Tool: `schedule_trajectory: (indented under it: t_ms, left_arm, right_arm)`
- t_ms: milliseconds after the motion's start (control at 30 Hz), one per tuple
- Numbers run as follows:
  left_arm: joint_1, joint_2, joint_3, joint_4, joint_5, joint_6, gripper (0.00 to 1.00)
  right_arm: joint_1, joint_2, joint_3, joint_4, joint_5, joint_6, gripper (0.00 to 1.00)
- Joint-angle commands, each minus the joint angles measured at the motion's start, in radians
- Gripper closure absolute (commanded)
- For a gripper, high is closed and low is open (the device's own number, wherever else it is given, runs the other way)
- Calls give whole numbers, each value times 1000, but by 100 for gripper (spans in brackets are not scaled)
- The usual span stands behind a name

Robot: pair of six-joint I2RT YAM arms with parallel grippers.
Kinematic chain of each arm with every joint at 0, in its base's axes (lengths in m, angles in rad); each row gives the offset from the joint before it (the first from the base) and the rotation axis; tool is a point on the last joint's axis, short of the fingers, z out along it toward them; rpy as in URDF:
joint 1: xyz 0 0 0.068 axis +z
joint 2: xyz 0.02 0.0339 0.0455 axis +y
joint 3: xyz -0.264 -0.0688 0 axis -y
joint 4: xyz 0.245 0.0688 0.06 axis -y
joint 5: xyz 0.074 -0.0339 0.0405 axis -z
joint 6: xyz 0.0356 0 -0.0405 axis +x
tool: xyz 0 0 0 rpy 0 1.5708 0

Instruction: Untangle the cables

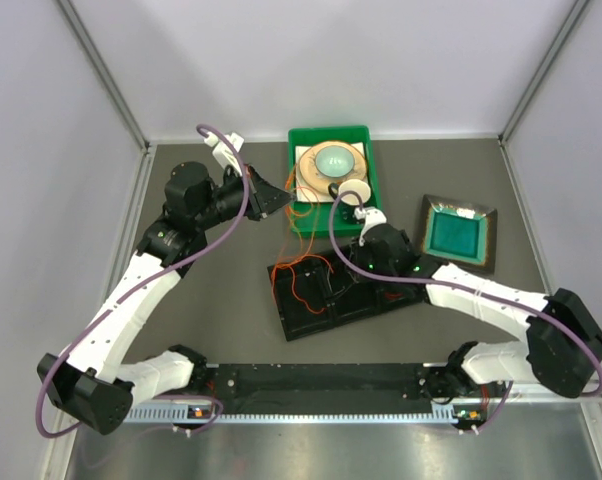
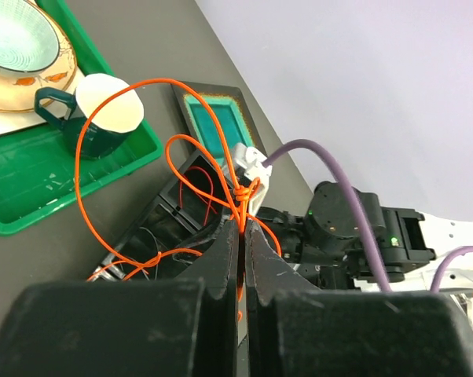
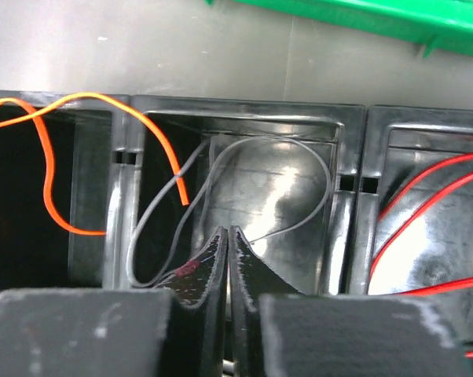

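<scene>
My left gripper (image 1: 284, 207) hangs above the table beside the green tray; in its wrist view it (image 2: 242, 224) is shut on the orange cable (image 2: 83, 133) just below a knot. The orange cable (image 1: 299, 240) loops down into the black compartment tray (image 1: 311, 325). My right gripper (image 1: 364, 265) is down in the tray's middle compartment (image 3: 122, 196). In its wrist view it (image 3: 229, 230) is shut, and the thin grey cable (image 3: 315, 157) runs in to its jaws from both sides. The red cable (image 3: 425, 196) lies in the right compartment. An orange strand (image 3: 52, 157) crosses the left compartment.
A green tray (image 1: 371, 185) at the back holds a plate (image 1: 326, 162) and a dark green cup (image 1: 353, 192). A teal square dish (image 1: 459, 233) sits to the right. Grey walls enclose the table on three sides.
</scene>
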Motion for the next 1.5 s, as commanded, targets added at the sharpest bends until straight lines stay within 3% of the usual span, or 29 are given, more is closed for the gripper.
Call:
schedule_trajectory:
  t_ms: [0, 233, 333, 733, 1033, 1467]
  left_arm:
    - [-1, -17, 27, 27, -15, 27, 100]
    - [-1, -14, 17, 35, -13, 17, 100]
    - [-1, -12, 19, 33, -7, 16, 100]
    - [-1, -20, 14, 28, -9, 20, 100]
    - [1, -12, 14, 28, -13, 27, 100]
    - [-1, -14, 25, 33, -29, 22, 100]
  right_arm:
    - [14, -63, 5, 78, -79, 18, 89]
    - [20, 37, 70, 127, -156, 86, 65]
    - [20, 86, 76, 127, -178, 112, 65]
    - [23, 150, 54, 138, -103, 110, 78]
    - [22, 106, 8, 138, -64, 97, 100]
    - [22, 170, 17, 78, 25, 41, 100]
